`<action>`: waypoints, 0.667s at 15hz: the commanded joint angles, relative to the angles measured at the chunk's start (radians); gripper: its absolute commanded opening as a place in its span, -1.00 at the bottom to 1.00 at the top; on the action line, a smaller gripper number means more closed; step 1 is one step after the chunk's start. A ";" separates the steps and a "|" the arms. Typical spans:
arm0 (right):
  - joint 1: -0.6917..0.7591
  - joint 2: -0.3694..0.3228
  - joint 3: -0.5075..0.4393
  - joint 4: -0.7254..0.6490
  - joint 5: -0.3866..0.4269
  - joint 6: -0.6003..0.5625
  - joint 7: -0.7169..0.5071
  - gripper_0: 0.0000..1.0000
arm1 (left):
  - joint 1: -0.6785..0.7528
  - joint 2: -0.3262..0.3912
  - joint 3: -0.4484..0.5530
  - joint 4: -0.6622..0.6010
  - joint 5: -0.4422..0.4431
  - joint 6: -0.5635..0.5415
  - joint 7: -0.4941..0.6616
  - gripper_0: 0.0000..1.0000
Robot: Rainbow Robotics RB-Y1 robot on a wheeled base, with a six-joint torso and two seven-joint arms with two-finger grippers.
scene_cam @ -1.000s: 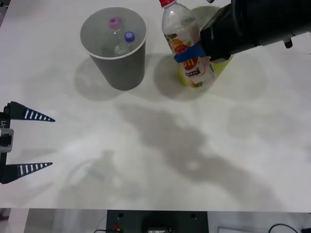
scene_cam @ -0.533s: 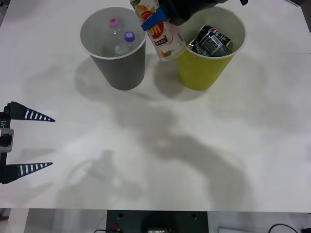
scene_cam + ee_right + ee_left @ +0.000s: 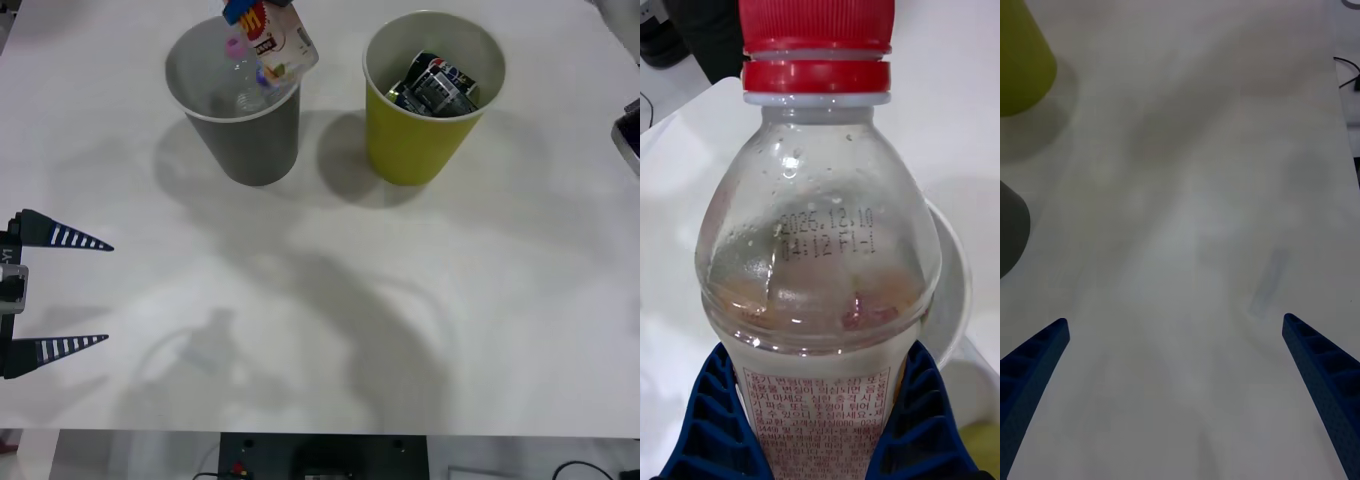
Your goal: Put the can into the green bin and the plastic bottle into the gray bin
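The plastic bottle (image 3: pixel 272 42), clear with a red-and-yellow label, hangs tilted over the far right rim of the gray bin (image 3: pixel 243 130). My right gripper (image 3: pixel 820 364) is shut on the plastic bottle (image 3: pixel 820 247) at its label, below the red cap. One of its blue fingers (image 3: pixel 240 12) shows at the top edge of the front view. The green bin (image 3: pixel 415 135) stands to the right of the gray one, and a dark can (image 3: pixel 436 85) lies inside it. My left gripper (image 3: pixel 75 290) waits open at the table's left edge, far from both bins.
A clear pink-capped bottle (image 3: pixel 234 46) lies inside the gray bin, with another clear bottle partly behind the held one. In the left wrist view the green bin (image 3: pixel 1022 52) and gray bin (image 3: pixel 1010 225) stand beyond bare white table (image 3: pixel 1195 225). Part of the right arm (image 3: pixel 630 130) shows at the right edge.
My right gripper has carried the plastic bottle leftward, from in front of the green bin to above the gray bin. The can in the green bin came into view. The left arm stayed still.
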 commanded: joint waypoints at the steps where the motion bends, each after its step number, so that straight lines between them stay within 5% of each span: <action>1: -0.031 0.051 0.038 0.093 0.017 0.097 0.022 -1.00 | 0.000 0.000 0.000 0.000 0.000 0.000 0.000 0.96; 10: -0.046 0.112 0.134 0.164 0.022 0.243 0.045 -1.00 | 0.000 0.000 0.000 0.000 0.000 0.000 0.000 0.96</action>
